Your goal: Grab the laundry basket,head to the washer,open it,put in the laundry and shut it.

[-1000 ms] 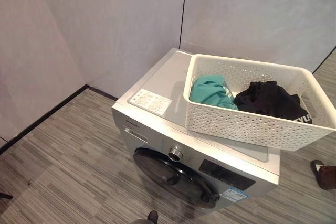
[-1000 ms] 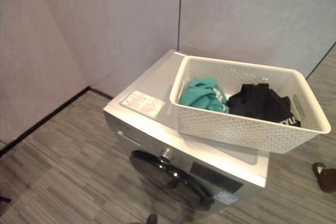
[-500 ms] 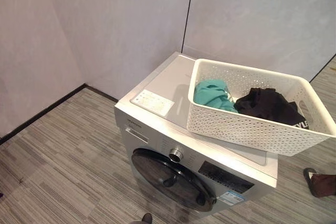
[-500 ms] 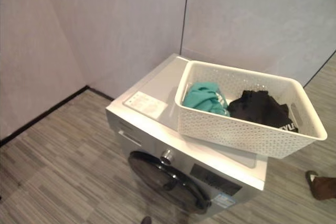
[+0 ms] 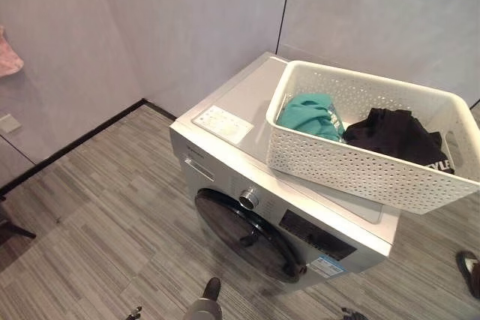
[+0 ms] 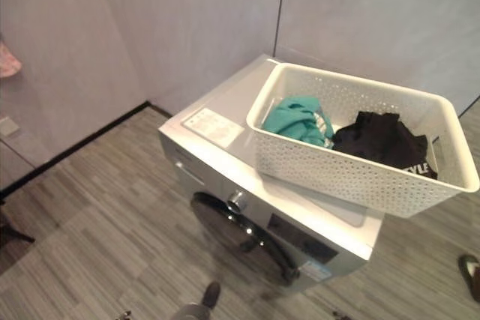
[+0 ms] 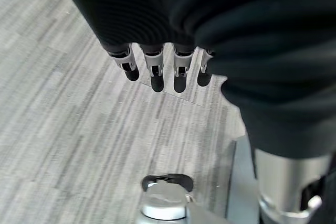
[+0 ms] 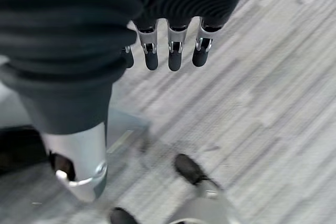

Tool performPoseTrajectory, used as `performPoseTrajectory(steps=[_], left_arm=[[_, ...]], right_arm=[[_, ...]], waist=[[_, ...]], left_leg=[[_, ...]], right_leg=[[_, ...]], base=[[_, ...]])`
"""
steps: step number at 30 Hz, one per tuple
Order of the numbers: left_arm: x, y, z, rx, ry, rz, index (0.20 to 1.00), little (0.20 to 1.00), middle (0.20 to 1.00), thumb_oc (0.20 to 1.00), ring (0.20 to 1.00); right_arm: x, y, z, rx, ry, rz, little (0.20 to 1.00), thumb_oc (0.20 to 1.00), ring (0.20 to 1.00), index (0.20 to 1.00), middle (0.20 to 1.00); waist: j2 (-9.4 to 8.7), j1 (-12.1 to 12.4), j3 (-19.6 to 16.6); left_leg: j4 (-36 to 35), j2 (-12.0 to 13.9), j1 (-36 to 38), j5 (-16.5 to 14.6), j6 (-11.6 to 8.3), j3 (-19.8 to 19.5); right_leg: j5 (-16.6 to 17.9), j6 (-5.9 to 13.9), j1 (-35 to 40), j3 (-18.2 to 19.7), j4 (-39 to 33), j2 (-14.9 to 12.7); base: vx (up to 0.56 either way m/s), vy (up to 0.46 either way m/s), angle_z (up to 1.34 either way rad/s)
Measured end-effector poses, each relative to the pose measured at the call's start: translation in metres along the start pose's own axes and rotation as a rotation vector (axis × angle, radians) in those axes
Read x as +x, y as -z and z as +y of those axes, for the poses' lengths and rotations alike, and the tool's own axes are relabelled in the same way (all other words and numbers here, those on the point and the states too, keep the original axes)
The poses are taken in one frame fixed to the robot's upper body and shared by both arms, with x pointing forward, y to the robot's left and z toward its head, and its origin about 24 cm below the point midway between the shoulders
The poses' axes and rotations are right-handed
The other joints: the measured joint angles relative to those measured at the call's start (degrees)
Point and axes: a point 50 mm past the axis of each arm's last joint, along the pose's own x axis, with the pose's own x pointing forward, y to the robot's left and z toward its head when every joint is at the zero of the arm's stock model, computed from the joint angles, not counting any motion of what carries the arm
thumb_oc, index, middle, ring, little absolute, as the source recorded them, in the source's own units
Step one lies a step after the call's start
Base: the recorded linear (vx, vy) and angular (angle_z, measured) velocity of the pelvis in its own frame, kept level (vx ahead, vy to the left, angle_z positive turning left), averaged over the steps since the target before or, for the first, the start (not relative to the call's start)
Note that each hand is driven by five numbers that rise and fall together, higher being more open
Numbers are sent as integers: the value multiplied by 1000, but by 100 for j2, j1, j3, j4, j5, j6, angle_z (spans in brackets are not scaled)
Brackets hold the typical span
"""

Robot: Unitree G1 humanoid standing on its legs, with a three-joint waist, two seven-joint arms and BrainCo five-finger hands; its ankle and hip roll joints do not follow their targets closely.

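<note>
While atop washer, basket lengthwise rightward.

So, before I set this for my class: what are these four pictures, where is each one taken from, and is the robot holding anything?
The machine is a two-legged humanoid robot with two arms, each ending in a hand. The two wide pictures come from a stereo camera on its head, looking down. They show a washing machine with its round door closed. A white perforated laundry basket sits on the machine's top and juts past its right edge. In it lie a teal garment and a black garment. A white label is stuck on the lid.

The two close pictures come from cameras on the wrists. The left hand and the right hand both hang over the grey striped floor, fingers relaxed, holding nothing.
</note>
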Motion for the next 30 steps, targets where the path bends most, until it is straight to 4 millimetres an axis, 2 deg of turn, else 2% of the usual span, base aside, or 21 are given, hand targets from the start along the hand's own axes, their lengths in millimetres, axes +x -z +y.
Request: performPoseTrajectory(steps=[1,2,4,5,6,10,13,16,18,19,20,21,22,23,24,25,26,27,28,29,30], left_arm=[[4,-12,1,-16,-8,-32,1000,1000,1000,1000,1000],[6,-22,4,-29,-15,-61,1000,1000,1000,1000,1000],[11,-36,12,-36,-34,-82,1000,1000,1000,1000,1000],[11,-33,11,-42,-33,-73,1000,1000,1000,1000,1000],[8,-25,7,-46,-18,-56,1000,1000,1000,1000,1000],[7,-28,6,-76,-10,-87,1000,1000,1000,1000,1000],[8,-38,-7,-96,25,-121,1000,1000,1000,1000,1000],[8,-46,-5,-86,28,-152,1000,1000,1000,1000,1000],[7,-49,-12,-38,66,-168,1000,1000,1000,1000,1000],[7,-50,-10,-24,69,-178,1000,1000,1000,1000,1000],[6,-48,-7,-8,73,-179,1000,1000,1000,1000,1000],[5,-44,-5,23,83,-170,1000,1000,1000,1000,1000],[3,-37,-5,36,90,-152,1000,1000,1000,1000,1000],[3,-32,-4,40,91,-136,1000,1000,1000,1000,1000],[2,-29,-2,50,88,-128,1000,1000,1000,1000,1000],[1,-27,7,69,70,-131,1000,1000,1000,1000,1000],[-2,-20,11,102,75,-124,1000,1000,1000,1000,1000],[-2,-15,13,97,67,-96,1000,1000,1000,1000,1000],[1,-20,11,83,68,-100,1000,1000,1000,1000,1000],[3,-34,10,63,63,-145,1000,1000,1000,1000,1000],[3,-35,10,61,62,-150,1000,1000,1000,1000,1000]], right_arm=[[0,-3,-9,-7,21,-5,1000,1000,1000,1000,1000],[0,-3,-11,-8,26,-8,1000,1000,1000,1000,1000],[2,-17,-12,0,33,-41,1000,1000,1000,1000,1000],[1,-19,-17,20,45,-54,1000,1000,1000,1000,1000],[-1,-10,-29,34,87,-32,1000,1000,1000,1000,1000],[-7,18,-42,57,129,44,1000,1000,1000,1000,1000],[-10,31,-42,79,131,88,1000,1000,1000,1000,1000],[-10,38,-34,134,119,106,1000,1000,1000,1000,1000],[-11,40,-41,191,153,111,1000,1000,1000,1000,1000],[-10,34,-42,207,154,99,1000,1000,1000,1000,1000],[-8,26,-40,219,149,74,1000,1000,1000,1000,1000],[-6,13,-39,218,144,40,1000,1000,1000,1000,1000],[-4,1,-40,214,142,5,1000,1000,1000,1000,1000],[-3,-5,-40,208,137,-14,1000,1000,1000,1000,1000],[-2,-7,-33,188,117,-23,1000,1000,1000,1000,1000],[0,-13,-21,165,86,-38,1000,1000,1000,1000,1000],[2,-23,-16,163,66,-62,1000,1000,1000,1000,1000],[2,-24,-11,156,53,-72,1000,1000,1000,1000,1000],[0,-9,-12,163,56,-35,1000,1000,1000,1000,1000],[-1,0,-16,176,70,5,1000,1000,1000,1000,1000],[-1,-1,-15,177,68,1,1000,1000,1000,1000,1000]], waist=[[157,20,138],[54,-49,173],[-416,-83,439],[-566,-195,439],[-581,-317,433],[-222,-569,208],[159,-752,14],[33,-801,-98],[69,-818,-130],[-43,-769,-129],[-187,-731,-122],[-295,-771,-78],[-238,-692,-34],[-175,-692,-14],[-270,-762,-15],[-268,-765,22],[-236,-762,149],[-142,-764,150],[9,-801,182],[197,-795,258],[183,-785,327]], left_leg=[[34,64,-273,328,-289,-30],[-93,93,-448,588,-878,8],[1231,-68,-633,-149,-10,832],[2094,-7,-604,-549,-45,1007],[2901,402,-172,-872,-88,1225],[3099,1141,1023,-1021,-336,891],[2168,987,1589,-853,-595,337],[1324,672,1815,-1398,-668,300],[972,453,1864,-1857,-260,671],[922,121,1757,-2270,-158,700],[949,-142,1661,-2370,24,789],[1071,-449,1615,-2466,239,839],[1197,-503,1512,-2496,324,980],[1216,-537,1568,-2508,361,1034],[1461,-701,1447,-2465,449,1134],[2063,-969,989,-2611,936,1296],[2009,-1081,930,-2576,1106,1345],[2037,-1005,868,-2567,1214,1468],[2030,-926,809,-2517,1230,1402],[1851,-873,800,-2337,1237,1370],[1814,-903,763,-2202,1332,1415]], right_leg=[[96,-89,-239,-68,100,141],[171,-249,-449,-249,70,22],[361,-280,-508,-282,3,-432],[399,-284,-484,-286,6,-607],[373,-254,-313,-314,2,-713],[458,-19,-289,-332,58,-667],[549,239,-899,-313,627,-909],[740,578,-1232,-262,912,-1447],[931,750,-1364,-260,846,-1690],[1312,965,-1572,-133,787,-1978],[1578,977,-1665,12,686,-2193],[2081,821,-1736,135,515,-2394],[2457,677,-1854,282,394,-2484],[2443,828,-1894,313,364,-2453],[2631,711,-1858,267,504,-2368],[3212,239,-2103,132,681,-2403],[3218,227,-2277,418,827,-2275],[2501,635,-2307,496,1222,-2159],[1714,833,-2343,422,1929,-2010],[1163,1146,-1995,282,1894,-1905],[1057,1270,-1850,273,1846,-1893]], base=[[-396,15,30],[-265,55,44],[-140,76,16],[-115,163,5],[-142,248,16],[-120,275,12],[-237,369,26],[-307,409,30],[-311,440,36],[-457,587,3],[-361,443,-18],[-138,148,-46],[-291,200,-53],[-435,300,-53],[-616,406,-39],[-338,208,-73],[-187,107,-86],[-5,1,-64],[-463,240,-5],[-615,259,5],[-701,224,7]])
